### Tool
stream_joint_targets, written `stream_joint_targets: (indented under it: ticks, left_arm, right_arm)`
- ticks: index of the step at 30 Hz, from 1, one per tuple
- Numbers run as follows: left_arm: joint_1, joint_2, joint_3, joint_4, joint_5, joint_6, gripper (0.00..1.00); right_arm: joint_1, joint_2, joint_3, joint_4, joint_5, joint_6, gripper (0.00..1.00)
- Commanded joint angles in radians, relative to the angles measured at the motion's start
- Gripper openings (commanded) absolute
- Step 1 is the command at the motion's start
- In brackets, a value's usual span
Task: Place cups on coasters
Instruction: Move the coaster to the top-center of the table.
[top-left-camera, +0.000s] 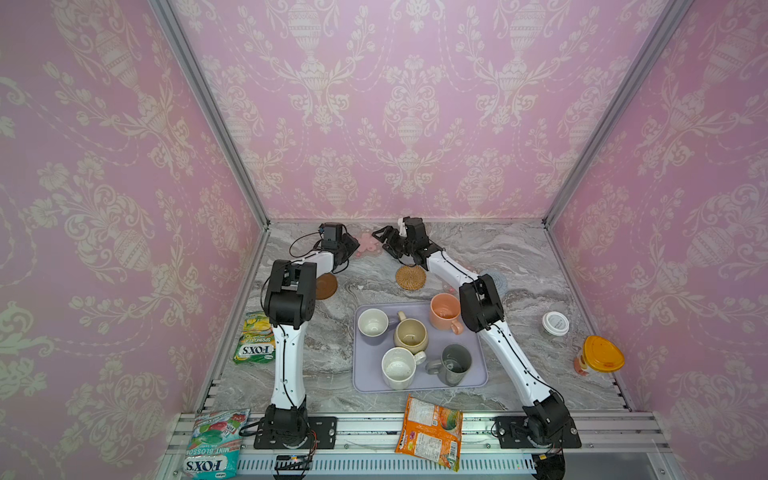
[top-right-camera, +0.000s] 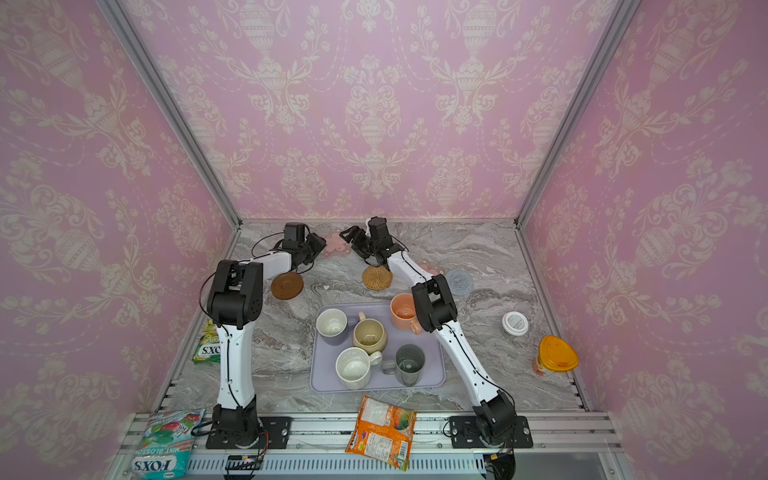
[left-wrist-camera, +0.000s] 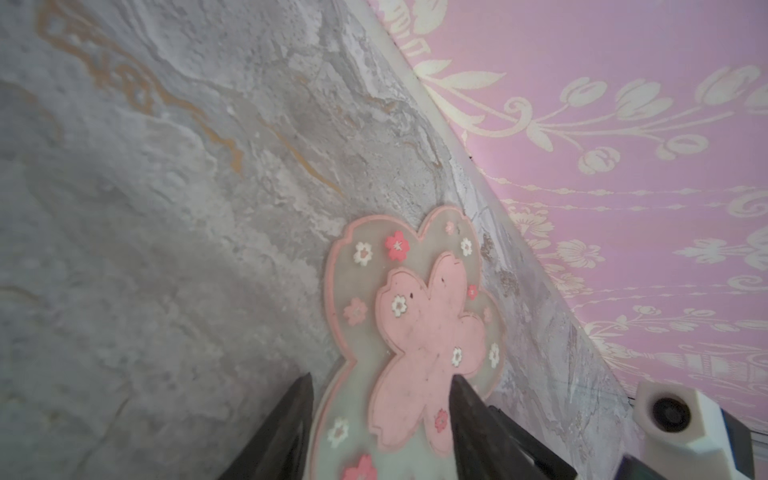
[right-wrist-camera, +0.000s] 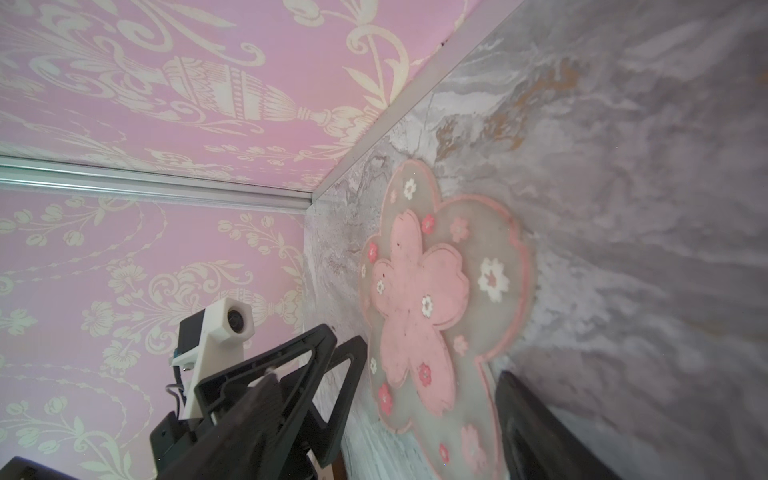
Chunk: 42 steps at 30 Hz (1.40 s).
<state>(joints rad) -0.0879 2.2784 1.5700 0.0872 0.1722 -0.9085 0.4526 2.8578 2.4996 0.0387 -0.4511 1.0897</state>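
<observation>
A pink flower-shaped coaster (top-left-camera: 368, 242) (left-wrist-camera: 415, 324) (right-wrist-camera: 419, 299) lies flat by the back wall. My left gripper (top-left-camera: 354, 246) (left-wrist-camera: 380, 386) and right gripper (top-left-camera: 384, 242) (right-wrist-camera: 388, 376) meet over it from either side, both open and straddling its petals. Three more coasters lie behind the tray: a brown wooden coaster (top-left-camera: 326, 286), a rattan coaster (top-left-camera: 411, 277) and a grey-blue coaster (top-right-camera: 459, 281). Another pink coaster (top-right-camera: 430, 268) peeks out beside the right arm. Several cups stand on the lavender tray (top-left-camera: 473, 374): lavender cup (top-left-camera: 372, 324), beige cup (top-left-camera: 410, 334), peach cup (top-left-camera: 445, 311), speckled white cup (top-left-camera: 399, 368), dark grey cup (top-left-camera: 455, 363).
The back wall stands close behind both grippers. A white lid (top-left-camera: 555, 323) and an orange-lidded cup (top-left-camera: 600, 355) sit at the right. A green FOX'S bag (top-left-camera: 254, 338) lies left of the left arm. An orange packet (top-left-camera: 430, 432) and a mint bag (top-left-camera: 216, 442) lie on the front rail.
</observation>
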Motion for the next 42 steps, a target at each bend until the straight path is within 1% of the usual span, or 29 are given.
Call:
stream_joint_targets:
  ticks: [1,7,13,20,23,28,32,35,38,42]
  left_arm:
    - [0.01,-0.069,-0.04,-0.16,-0.04,0.076,0.56]
    - [0.008,-0.206,-0.094,-0.234,-0.026,0.164,0.56]
    - [0.007,-0.361,-0.177,-0.319,-0.004,0.278,0.56]
    - [0.003,-0.529,-0.257,-0.45,-0.018,0.415,0.56]
    - [0.002,-0.588,-0.292,-0.505,-0.027,0.465,0.56]
    - [0.002,-0.67,-0.345,-0.593,-0.035,0.536,0.57]
    - [0.004,-0.739,-0.396,-0.616,-0.073,0.548,0.57]
    - [0.004,-0.775,-0.416,-0.616,-0.088,0.534,0.57]
    - [0.002,-0.788,-0.417,-0.611,-0.054,0.506,0.56]
    - [-0.025,-0.765,-0.381,-0.619,-0.027,0.495,0.56]
  right_arm:
    - [-0.005,-0.104,-0.054,-0.074,-0.011,-0.092,0.85]
    - [-0.018,-0.235,-0.118,-0.152,-0.011,-0.192,0.86]
    - [-0.021,-0.456,-0.292,-0.269,0.028,-0.372,0.86]
    - [-0.034,-0.78,-0.641,-0.409,0.156,-0.631,0.87]
    - [-0.045,-0.907,-0.786,-0.456,0.218,-0.711,0.88]
    - [-0.082,-1.099,-1.014,-0.464,0.274,-0.744,0.88]
    - [-0.111,-1.207,-1.128,-0.491,0.328,-0.772,0.89]
    - [-0.123,-1.251,-1.175,-0.519,0.369,-0.792,0.89]
    - [-0.141,-1.277,-1.224,-0.521,0.39,-0.784,0.89]
    - [-0.173,-1.289,-1.269,-0.517,0.376,-0.765,0.89]
